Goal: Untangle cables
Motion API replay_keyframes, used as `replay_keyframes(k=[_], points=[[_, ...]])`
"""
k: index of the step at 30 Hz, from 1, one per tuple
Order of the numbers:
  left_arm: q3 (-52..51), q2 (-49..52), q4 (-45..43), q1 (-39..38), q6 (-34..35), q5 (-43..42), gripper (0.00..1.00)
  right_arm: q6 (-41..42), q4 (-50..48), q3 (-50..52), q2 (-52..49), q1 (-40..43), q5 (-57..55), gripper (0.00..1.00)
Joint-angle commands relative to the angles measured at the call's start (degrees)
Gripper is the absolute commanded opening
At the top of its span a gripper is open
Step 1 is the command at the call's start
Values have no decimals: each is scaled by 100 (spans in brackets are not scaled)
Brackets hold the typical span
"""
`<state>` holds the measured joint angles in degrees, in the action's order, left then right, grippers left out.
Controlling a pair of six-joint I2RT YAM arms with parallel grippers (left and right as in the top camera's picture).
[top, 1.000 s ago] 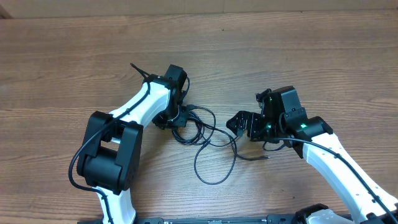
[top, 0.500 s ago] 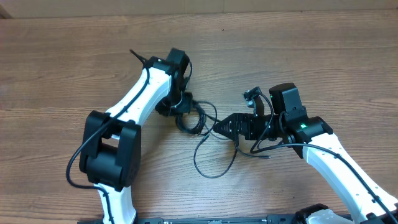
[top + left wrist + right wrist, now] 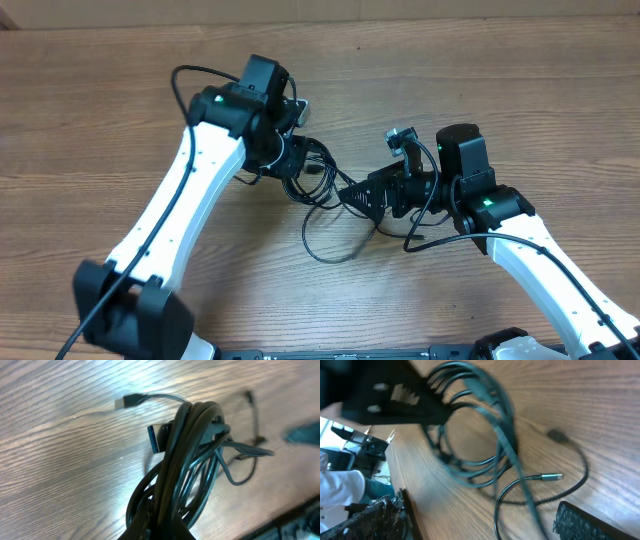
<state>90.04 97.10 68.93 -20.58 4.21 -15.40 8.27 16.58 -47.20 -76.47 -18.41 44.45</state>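
Cables sit bunched in the clamped left gripper, strands running right into the gap of the open right gripper.

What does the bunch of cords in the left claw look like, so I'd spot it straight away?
Above the wooden table, look at the left gripper near the middle. The bundle of cables sits in it: several thin black cords looped together, unlike the single strand hanging loose from the bundle.
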Motion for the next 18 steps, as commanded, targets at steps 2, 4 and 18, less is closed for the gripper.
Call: replay_keyframes(k=[2, 4, 18], points=[[136, -472, 76, -2, -599, -673, 4, -136, -358, 11, -17, -26, -372, 100], [136, -562, 70, -2, -599, -763, 4, -133, -540, 11, -17, -26, -361, 100], [136, -636, -293, 0, -601, -2234, 4, -752, 356, 11, -17, -380, 146, 62]])
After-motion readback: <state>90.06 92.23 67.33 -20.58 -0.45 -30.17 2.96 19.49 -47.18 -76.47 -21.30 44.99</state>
